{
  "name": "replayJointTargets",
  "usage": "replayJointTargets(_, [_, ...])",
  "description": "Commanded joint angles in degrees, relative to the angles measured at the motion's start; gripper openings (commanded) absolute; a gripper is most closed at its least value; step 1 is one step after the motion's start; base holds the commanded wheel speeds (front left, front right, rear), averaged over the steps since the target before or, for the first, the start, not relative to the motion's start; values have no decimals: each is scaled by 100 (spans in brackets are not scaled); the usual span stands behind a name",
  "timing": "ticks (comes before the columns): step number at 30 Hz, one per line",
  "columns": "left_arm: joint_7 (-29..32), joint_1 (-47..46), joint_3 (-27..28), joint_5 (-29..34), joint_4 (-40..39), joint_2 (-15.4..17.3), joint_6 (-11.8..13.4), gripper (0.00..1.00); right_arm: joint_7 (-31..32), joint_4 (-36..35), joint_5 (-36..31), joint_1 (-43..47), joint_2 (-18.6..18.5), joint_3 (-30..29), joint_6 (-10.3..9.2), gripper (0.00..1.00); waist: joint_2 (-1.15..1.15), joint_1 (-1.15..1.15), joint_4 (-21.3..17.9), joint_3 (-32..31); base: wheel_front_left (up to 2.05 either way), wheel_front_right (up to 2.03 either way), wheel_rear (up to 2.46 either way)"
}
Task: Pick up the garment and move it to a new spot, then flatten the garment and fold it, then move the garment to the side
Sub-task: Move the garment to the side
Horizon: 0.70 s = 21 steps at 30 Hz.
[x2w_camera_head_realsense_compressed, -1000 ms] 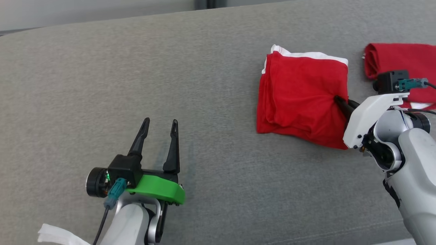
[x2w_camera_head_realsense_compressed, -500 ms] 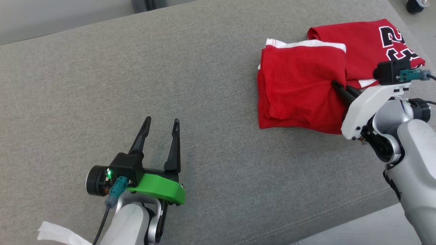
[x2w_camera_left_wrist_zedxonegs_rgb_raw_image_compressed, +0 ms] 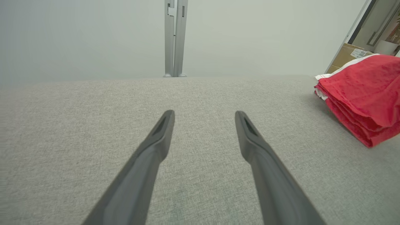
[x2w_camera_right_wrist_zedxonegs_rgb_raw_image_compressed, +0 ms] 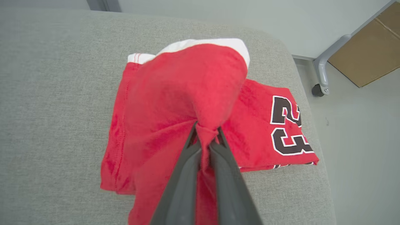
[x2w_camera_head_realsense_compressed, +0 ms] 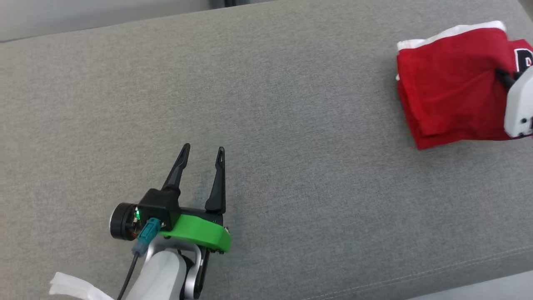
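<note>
Garment (x2w_camera_right_wrist_zedxonegs_rgb_raw_image_compressed: 175, 87) folded, white hem (x2w_camera_right_wrist_zedxonegs_rgb_raw_image_compressed: 203, 43) pointing away, pinched by right gripper (x2w_camera_right_wrist_zedxonegs_rgb_raw_image_compressed: 206, 132)

grey cushion (x2w_camera_head_realsense_compressed: 291, 125) | cardboard box (x2w_camera_right_wrist_zedxonegs_rgb_raw_image_compressed: 368, 47) on floor (beside castor leg (x2w_camera_right_wrist_zedxonegs_rgb_raw_image_compressed: 321, 73)) | metal post (x2w_camera_left_wrist_zedxonegs_rgb_raw_image_compressed: 175, 37)

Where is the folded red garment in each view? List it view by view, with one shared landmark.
Head view: folded red garment at the upper right edge.
Left wrist view: garment at the right edge.
Right wrist view: garment centre, pinched by right gripper.
Shared landmark: its white hem.
</note>
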Motion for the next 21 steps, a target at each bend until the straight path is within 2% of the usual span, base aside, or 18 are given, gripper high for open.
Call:
replayJointTargets(1, [-20,-100,-5,-19,-27,37,21,100,26,115,7,-157,-191,-63,-9,0,0,0,206,159,0,0,0])
replayJointTargets(8, [5,-212,-25,36,-123,102,41,100,-58,819,-99,-549,-751,-154,-10,0,0,0,514,463,0,0,0])
replayJointTargets(18, [23,-235,-39,50,-220,168,96,100,-623,1709,-357,-873,-943,-290,-10,0,0,0,640,662,0,0,0])
replayJointTargets(19, [26,-241,-43,52,-226,173,103,100,-700,1808,-441,-875,-936,-305,-10,9,0,0,634,674,0,0,0])
replayJointTargets(20, [42,-250,-54,59,-231,177,109,100,-802,1936,-572,-868,-926,-315,-10,48,0,0,622,685,0,0,0])
replayJointTargets(21, [47,-255,-60,62,-238,182,112,100,-891,2042,-693,-865,-925,-344,-10,100,0,0,612,693,0,0,0])
